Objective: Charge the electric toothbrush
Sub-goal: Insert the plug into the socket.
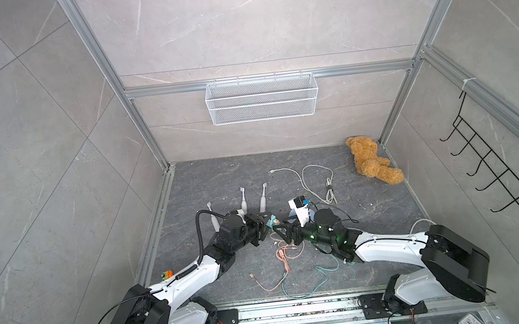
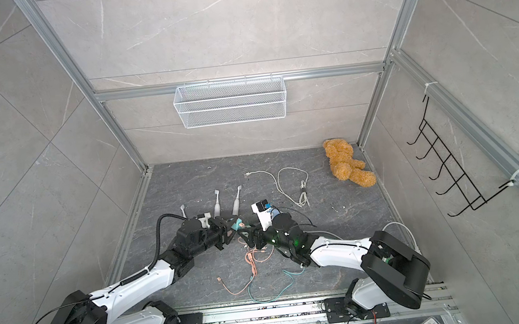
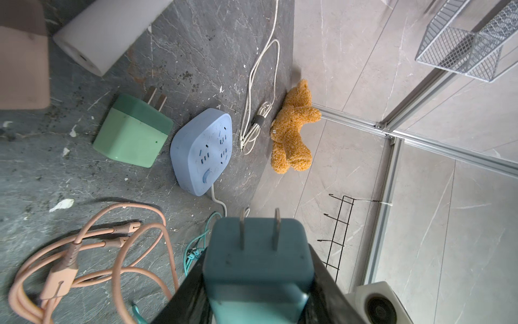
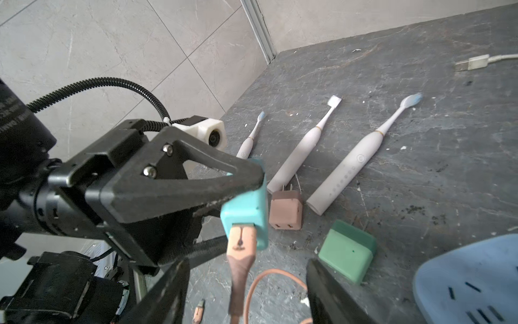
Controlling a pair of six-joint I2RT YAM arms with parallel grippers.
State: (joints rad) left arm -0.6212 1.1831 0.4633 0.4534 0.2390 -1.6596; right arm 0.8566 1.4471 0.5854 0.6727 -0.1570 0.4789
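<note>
In both top views the arms meet mid-floor, the left gripper (image 1: 266, 222) clamped on a teal charger (image 1: 271, 223), while three electric toothbrushes (image 1: 243, 200) lie side by side on the floor just beyond the left arm. The left wrist view shows the teal charger's two prongs jutting out over the floor, where a blue power strip (image 3: 201, 151) lies just beside a green adapter (image 3: 131, 131). In the right wrist view a pink cable (image 4: 241, 244) sits plugged into the teal charger, and the right gripper (image 4: 245, 266) stands open around it, its fingers (image 4: 330, 291) clear of the plug.

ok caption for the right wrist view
Left gripper holds teal adapter, pink USB plug inserted, three toothbrushes lying behind.
</note>
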